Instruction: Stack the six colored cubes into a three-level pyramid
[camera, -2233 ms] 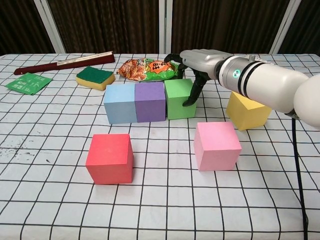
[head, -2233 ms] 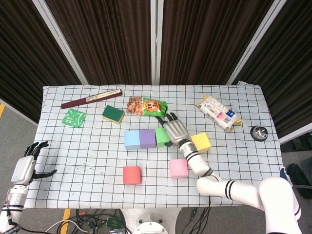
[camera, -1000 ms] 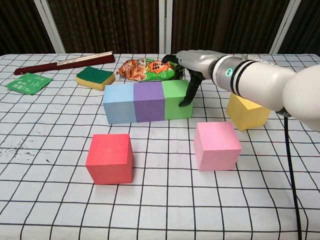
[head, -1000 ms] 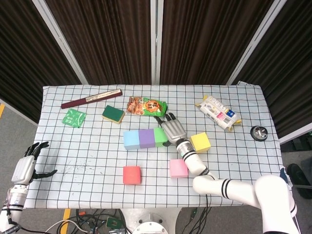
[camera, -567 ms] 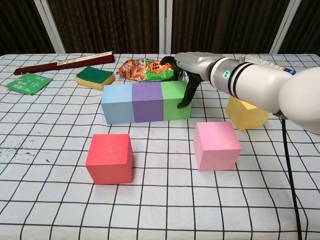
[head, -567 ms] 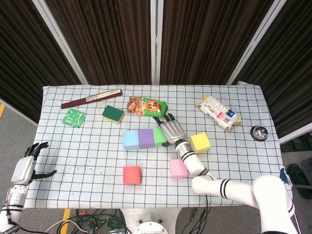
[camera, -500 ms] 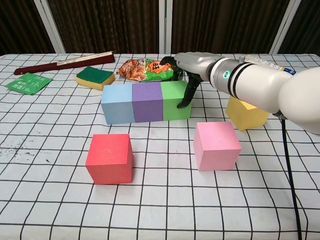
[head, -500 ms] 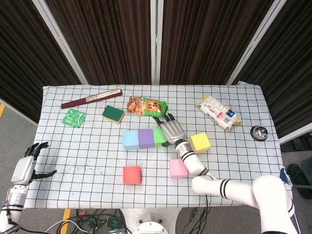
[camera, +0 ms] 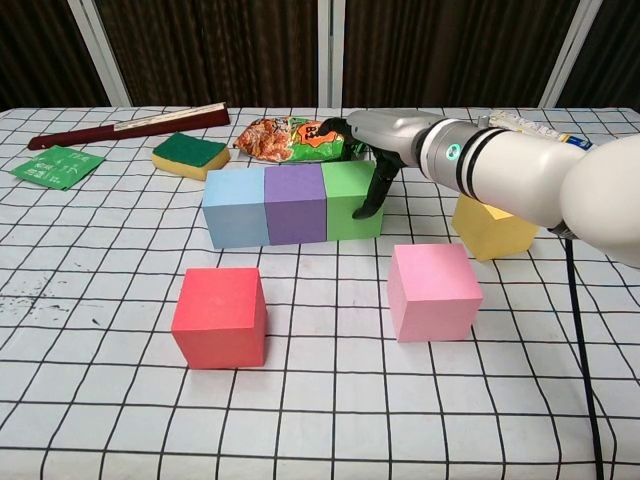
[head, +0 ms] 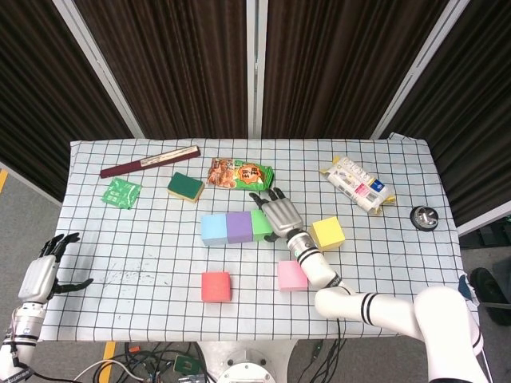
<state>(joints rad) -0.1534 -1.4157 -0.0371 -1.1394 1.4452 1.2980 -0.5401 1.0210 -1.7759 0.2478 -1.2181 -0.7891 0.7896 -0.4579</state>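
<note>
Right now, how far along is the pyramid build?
Done: the base row of blue cube, purple cube and green cube sits flush. In hand: the right hand rests against the green cube, holding nothing. Left: red cube, pink cube and yellow cube lie loose on the table, unstacked.

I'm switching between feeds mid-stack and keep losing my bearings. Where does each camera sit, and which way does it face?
Head view: high above the near table edge, looking steeply down on the whole table; shows the left hand off the table's left side and the right hand with its arm.
Chest view: low at the near edge, looking forward and down at a slant across the cloth; shows only the right hand and forearm.
Shared: the blue cube, purple cube and green cube in a row, with the right hand against the green one.
</note>
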